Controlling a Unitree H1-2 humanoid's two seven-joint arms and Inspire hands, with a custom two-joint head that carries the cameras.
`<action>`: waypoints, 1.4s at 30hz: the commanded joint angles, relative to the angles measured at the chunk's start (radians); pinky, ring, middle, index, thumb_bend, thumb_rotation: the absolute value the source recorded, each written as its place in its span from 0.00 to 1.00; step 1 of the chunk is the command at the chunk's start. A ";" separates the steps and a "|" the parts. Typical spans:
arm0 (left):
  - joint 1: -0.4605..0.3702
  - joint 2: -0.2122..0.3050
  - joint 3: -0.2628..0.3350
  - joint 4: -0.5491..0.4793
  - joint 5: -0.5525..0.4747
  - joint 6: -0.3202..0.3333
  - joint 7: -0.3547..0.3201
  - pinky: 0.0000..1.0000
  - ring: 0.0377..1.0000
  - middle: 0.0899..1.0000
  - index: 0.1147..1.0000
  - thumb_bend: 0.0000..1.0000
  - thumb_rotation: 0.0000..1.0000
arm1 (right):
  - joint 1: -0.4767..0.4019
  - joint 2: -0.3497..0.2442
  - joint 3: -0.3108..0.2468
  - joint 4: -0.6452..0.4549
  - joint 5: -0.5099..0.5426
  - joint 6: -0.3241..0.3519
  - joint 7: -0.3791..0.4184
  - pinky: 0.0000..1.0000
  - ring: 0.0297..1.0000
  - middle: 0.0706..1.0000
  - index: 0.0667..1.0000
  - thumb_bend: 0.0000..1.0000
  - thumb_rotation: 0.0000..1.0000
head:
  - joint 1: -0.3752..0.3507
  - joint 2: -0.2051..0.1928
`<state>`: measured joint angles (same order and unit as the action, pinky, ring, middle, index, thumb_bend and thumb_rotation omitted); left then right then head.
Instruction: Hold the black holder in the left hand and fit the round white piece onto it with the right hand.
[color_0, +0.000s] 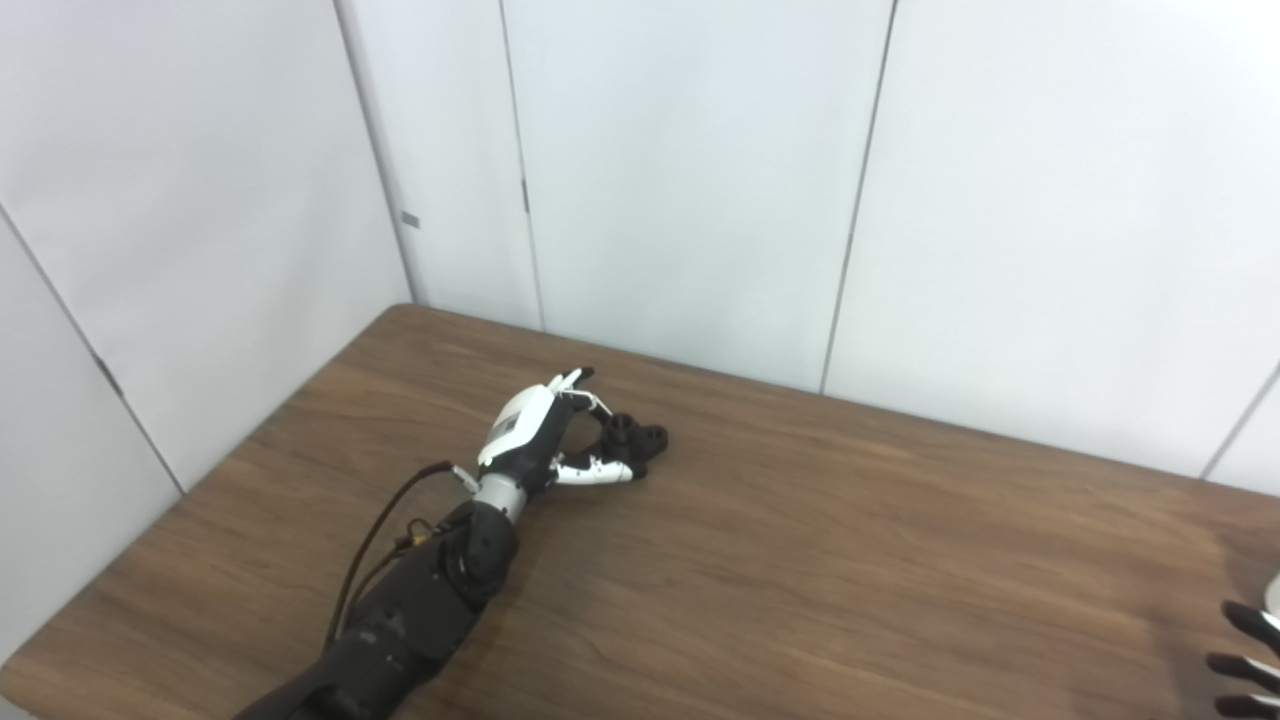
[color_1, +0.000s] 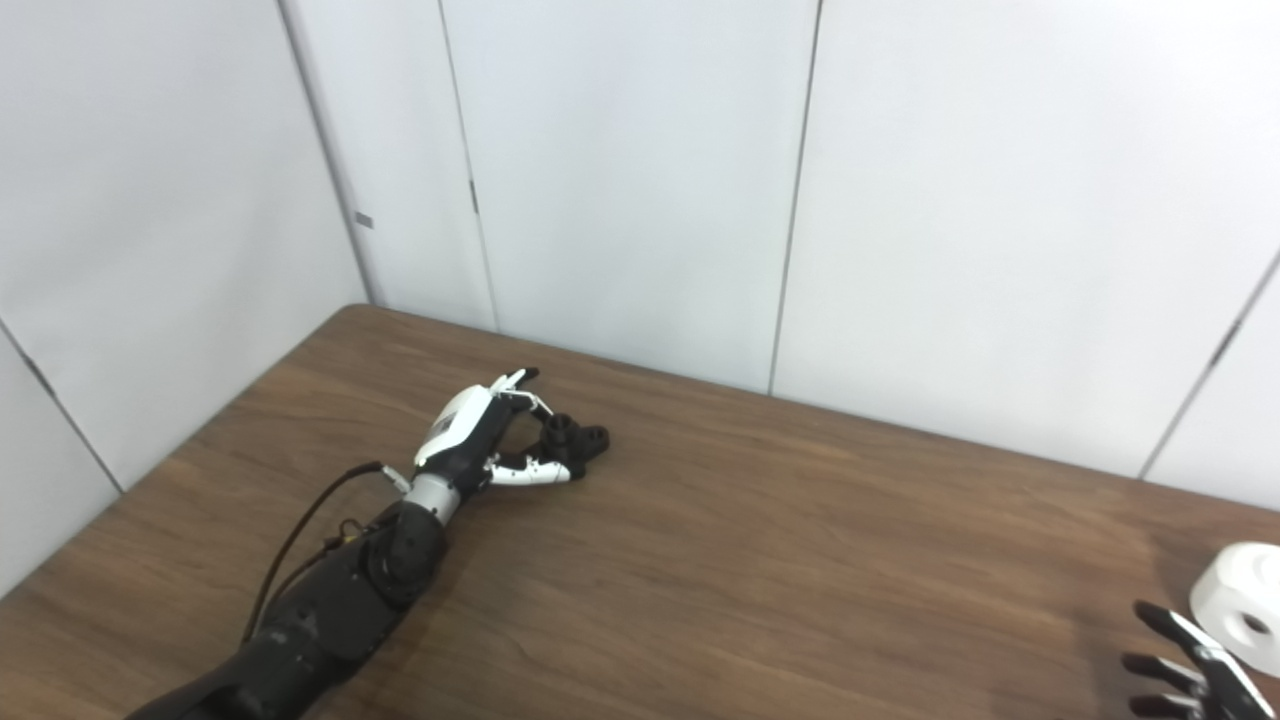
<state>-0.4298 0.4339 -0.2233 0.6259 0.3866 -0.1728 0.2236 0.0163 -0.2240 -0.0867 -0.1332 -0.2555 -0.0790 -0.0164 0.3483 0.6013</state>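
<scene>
The black holder (color_0: 632, 440) lies on the brown table (color_0: 800, 560) toward the back left. My left hand (color_0: 540, 440) holds it, its fingers (color_0: 575, 382) stretched over the holder's far side and its thumb (color_0: 598, 470) along the near side. The hand grips the holder between thumb and index finger. The round white piece (color_1: 1240, 605), with a hole in its face, sits at the table's far right edge. Only the dark spread fingertips of my right hand (color_1: 1185, 672) show, just left of and below the white piece, open and apart from it.
White wall panels (color_0: 700, 180) stand close behind the table's back edge. A black cable (color_0: 375, 540) loops off the left forearm. Bare wood stretches between the two hands.
</scene>
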 joint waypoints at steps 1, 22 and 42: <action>0.047 -0.037 -0.058 -0.011 0.007 -0.028 -0.111 1.00 1.00 0.98 0.42 0.52 0.06 | -0.032 -0.006 -0.001 -0.025 -0.011 -0.008 -0.016 0.55 0.69 0.82 0.77 0.58 0.00 | -0.013 0.005; 0.028 -0.149 -0.382 -0.127 0.096 -0.101 -0.284 1.00 1.00 0.99 0.41 0.52 0.06 | -0.057 0.041 0.034 -0.127 -0.056 0.082 -0.015 0.52 0.66 0.79 0.75 0.59 0.08 | -0.212 0.057; -0.012 -0.220 -0.511 -0.028 0.149 -0.153 -0.286 1.00 1.00 0.97 0.41 0.52 0.06 | -0.089 0.078 0.055 -0.172 -0.091 0.116 -0.015 0.51 0.66 0.80 0.75 0.58 0.04 | -0.417 0.086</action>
<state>-0.5167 0.2523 -0.6484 0.5294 0.4428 -0.3357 0.0556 -0.0285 -0.1440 -0.0279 -0.2535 -0.3424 0.0442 -0.0222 -0.0519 0.6857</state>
